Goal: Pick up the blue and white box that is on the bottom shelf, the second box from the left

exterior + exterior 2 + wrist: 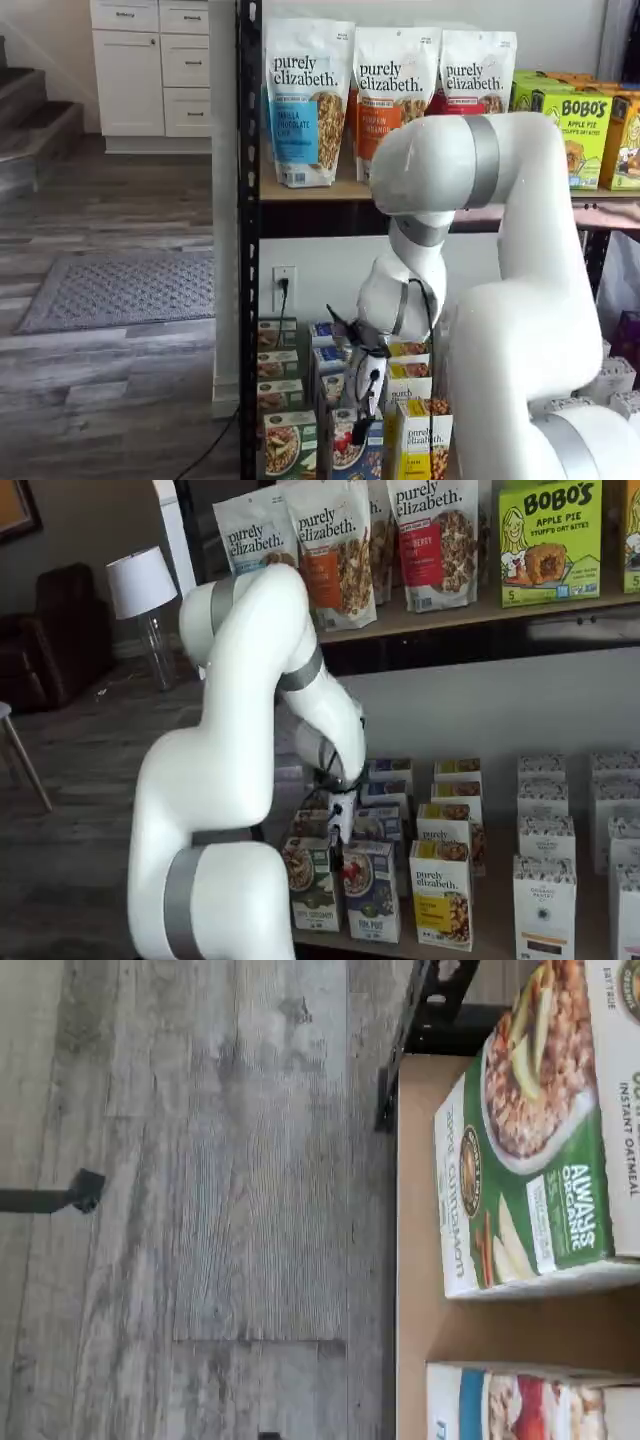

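1. Bottom shelf (500,935): tan board, rows of small upright cartons standing on it.
2. Front row: green carton (310,884), blue and white box (372,890) just beside it at 3 o'clock, yellow carton (441,894) next.
3. White cartons (543,905) further toward 3 o'clock.
4. Upper tan board tier (300,189): granola bags (303,100) upright, green Bobo's boxes (583,140) at 3 o'clock.
5. Grey plank floor (110,380) under rack.

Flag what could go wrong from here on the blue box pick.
1. The blue and white box stands close between the green carton and the yellow carton, so a claw finger may catch a neighbour.
2. More cartons stand in rows right behind it, so a push could topple them.
3. The arm hides much of the bottom shelf in a shelf view, so alignment is hard to check.
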